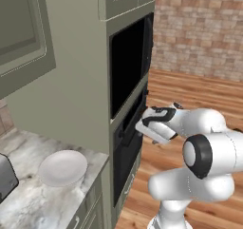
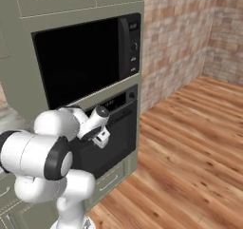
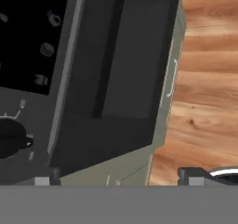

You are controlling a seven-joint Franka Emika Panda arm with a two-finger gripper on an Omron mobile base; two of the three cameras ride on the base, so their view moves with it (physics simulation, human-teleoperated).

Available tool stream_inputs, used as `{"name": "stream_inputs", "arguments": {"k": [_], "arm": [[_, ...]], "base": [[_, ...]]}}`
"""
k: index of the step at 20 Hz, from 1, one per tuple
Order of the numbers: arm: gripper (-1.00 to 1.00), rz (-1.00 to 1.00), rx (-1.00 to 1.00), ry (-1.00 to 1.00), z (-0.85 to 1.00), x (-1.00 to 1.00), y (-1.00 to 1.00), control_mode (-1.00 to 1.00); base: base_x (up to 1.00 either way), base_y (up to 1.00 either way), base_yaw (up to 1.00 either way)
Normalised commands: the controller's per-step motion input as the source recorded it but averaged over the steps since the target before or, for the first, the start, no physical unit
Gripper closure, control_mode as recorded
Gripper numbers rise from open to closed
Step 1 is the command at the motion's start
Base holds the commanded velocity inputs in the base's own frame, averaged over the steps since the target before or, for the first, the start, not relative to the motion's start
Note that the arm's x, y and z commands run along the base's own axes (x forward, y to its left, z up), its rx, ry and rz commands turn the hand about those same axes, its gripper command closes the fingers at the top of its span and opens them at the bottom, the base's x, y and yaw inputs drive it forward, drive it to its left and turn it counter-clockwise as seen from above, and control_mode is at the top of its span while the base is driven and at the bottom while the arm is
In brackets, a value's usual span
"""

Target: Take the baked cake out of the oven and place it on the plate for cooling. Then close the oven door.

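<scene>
Two dark fingertips [image 3: 46, 179] stand wide apart with nothing between them as the gripper [image 1: 134, 128] hovers just in front of the oven door [image 2: 111, 140], near its top edge (cake out of sight). Left on the counter [image 1: 33, 199] sits the plate [image 1: 62, 167].

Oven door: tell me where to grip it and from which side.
Grip the oven door by the horizontal bar handle along its top edge, coming in from the front. The bar stands proud of the panel, so the open end effector could probably straddle it; the flat glass offers no hold.
</scene>
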Motion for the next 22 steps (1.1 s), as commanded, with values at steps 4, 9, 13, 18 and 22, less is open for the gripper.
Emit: {"name": "stream_inputs", "arguments": {"k": [4, 9, 13, 18, 22], "arm": [[-1.00, -0.01, 0.29, 0.10, -0.36, 0.60, 0.05, -1.00], [-1.00, -0.01, 0.28, 0.15, -0.22, 0.68, 0.05, -1.00], [-1.00, -0.02, 0.26, 0.09, -0.34, 0.73, 0.08, -1.00], [-1.00, 0.00, 0.25, 0.03, -0.47, 0.68, 0.04, -1.00], [-1.00, 0.00, 0.20, 0.00, -0.42, 0.60, 0.09, -1.00]], "base": [[0.00, 0.00, 0.00], [0.00, 0.00, 0.00], [0.00, 0.00, 0.00], [0.00, 0.00, 0.00], [0.00, 0.00, 0.00]]}}
